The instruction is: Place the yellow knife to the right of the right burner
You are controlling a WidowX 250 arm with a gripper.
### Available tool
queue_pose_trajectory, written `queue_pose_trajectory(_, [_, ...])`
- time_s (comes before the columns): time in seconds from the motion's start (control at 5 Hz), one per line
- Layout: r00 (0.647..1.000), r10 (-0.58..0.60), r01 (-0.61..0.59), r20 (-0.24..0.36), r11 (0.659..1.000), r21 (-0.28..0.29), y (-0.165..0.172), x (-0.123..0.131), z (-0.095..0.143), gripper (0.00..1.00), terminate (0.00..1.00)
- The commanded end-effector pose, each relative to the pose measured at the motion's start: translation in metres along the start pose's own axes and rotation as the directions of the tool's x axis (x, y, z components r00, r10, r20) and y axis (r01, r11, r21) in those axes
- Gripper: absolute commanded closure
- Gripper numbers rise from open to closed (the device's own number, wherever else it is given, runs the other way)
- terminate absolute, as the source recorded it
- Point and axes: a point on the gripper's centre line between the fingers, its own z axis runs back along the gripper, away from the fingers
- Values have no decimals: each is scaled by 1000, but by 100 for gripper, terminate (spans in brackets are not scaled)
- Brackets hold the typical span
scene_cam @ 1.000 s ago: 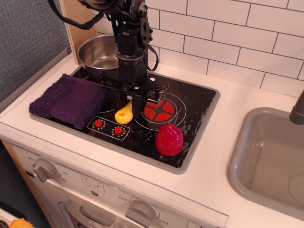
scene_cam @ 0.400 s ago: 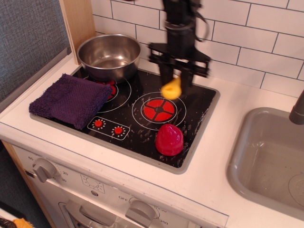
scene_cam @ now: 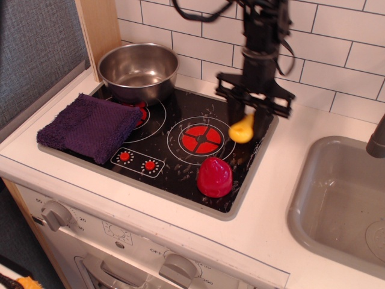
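Note:
My gripper (scene_cam: 248, 122) is shut on the yellow knife (scene_cam: 242, 131). It holds the knife by the blade end, with the rounded yellow handle hanging down just above the black stovetop (scene_cam: 174, 168). The knife is just right of the right burner (scene_cam: 201, 139), a red segmented disc with white rings. The blade is hidden between the fingers. The black arm comes down from the top of the frame.
A red dome-shaped toy (scene_cam: 215, 177) sits in front of the right burner. A steel pot (scene_cam: 138, 71) stands on the left burner at the back. A purple cloth (scene_cam: 89, 126) lies at the left. Two red dial marks (scene_cam: 137, 161) are in front. A grey sink (scene_cam: 343, 205) is at the right.
The gripper has lifted the knife from left of the right burner, carried it over the back of the stove and brought it down to the burner's right side.

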Motion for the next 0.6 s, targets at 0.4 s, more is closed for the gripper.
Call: queue_pose_trajectory(0.4, [994, 42, -47, 103, 998, 47, -4, 0, 49, 0, 0])
